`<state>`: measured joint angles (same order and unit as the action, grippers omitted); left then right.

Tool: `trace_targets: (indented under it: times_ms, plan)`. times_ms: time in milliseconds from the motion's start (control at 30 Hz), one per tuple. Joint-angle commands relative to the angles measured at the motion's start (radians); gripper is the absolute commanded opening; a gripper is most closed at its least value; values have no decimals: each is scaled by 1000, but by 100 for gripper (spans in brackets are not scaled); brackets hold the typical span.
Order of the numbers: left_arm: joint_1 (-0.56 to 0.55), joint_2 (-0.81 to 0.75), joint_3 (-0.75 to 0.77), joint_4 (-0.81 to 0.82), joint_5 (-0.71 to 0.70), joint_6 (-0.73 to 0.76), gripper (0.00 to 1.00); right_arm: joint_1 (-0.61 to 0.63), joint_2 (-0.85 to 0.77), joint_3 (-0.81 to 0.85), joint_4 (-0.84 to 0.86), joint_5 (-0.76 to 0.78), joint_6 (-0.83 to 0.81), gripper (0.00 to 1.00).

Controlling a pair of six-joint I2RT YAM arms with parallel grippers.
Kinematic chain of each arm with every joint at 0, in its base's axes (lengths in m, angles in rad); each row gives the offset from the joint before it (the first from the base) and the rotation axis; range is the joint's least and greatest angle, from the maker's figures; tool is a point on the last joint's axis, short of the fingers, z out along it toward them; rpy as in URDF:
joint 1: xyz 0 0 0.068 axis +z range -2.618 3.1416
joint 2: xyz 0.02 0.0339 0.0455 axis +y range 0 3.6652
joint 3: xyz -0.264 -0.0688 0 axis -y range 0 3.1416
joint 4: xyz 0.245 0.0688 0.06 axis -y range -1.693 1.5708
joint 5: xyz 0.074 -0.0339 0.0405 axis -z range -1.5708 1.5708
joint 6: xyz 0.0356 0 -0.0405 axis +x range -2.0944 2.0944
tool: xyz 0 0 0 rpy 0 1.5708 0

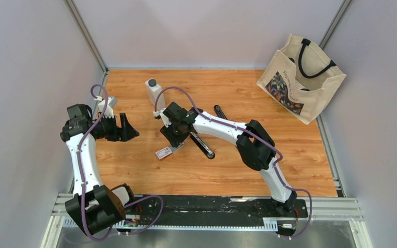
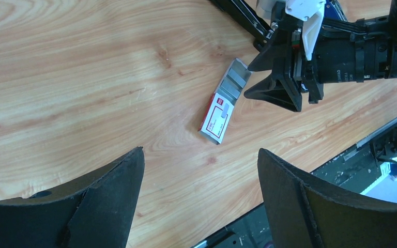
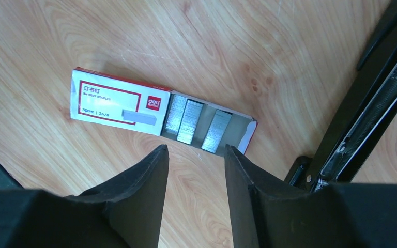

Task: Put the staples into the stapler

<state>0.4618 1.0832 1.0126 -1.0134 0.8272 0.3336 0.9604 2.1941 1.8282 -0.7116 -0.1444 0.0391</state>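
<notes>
The staples box (image 1: 164, 152) lies flat on the wooden table, white and red, with its grey tray (image 3: 201, 124) slid out and three staple strips showing. It also shows in the left wrist view (image 2: 218, 114). My right gripper (image 3: 196, 150) is open with a narrow gap and empty, hovering just beside the open tray; it also shows from above (image 1: 174, 135). The black stapler (image 1: 202, 145) lies opened just right of the box, partly under my right arm, with its metal channel visible (image 3: 377, 98). My left gripper (image 2: 200, 155) is wide open and empty, well left of the box (image 1: 129, 128).
A white bottle (image 1: 154, 91) stands behind the right gripper. A cloth tote bag (image 1: 301, 77) stands at the back right. A black mounting rail (image 1: 212, 205) runs along the table's near edge. Grey walls close in the left, back and right.
</notes>
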Motion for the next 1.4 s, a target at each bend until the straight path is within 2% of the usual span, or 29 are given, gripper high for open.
trace_targets:
  times_ms: [0, 467, 567, 900, 1167, 1367]
  plan:
    - [12, 11, -6, 27, 1, -15, 88, -5, -20, -4, 3, 31, 31, 46]
    - [12, 3, -22, 44, -5, -19, 88, -3, 32, 17, -6, 74, 27, 41]
    - [11, 3, -23, 47, -10, -19, 88, -3, 35, 22, -6, 43, 27, 39]
    - [12, 1, -26, 50, -8, -18, 89, 14, 47, 45, -9, 98, 13, 39]
    - [12, 0, -28, 52, -10, -18, 89, 20, 16, 37, 3, 65, 8, 39]
    - [12, -3, -28, 52, -13, -16, 89, 18, 47, 40, -2, 81, 5, 35]
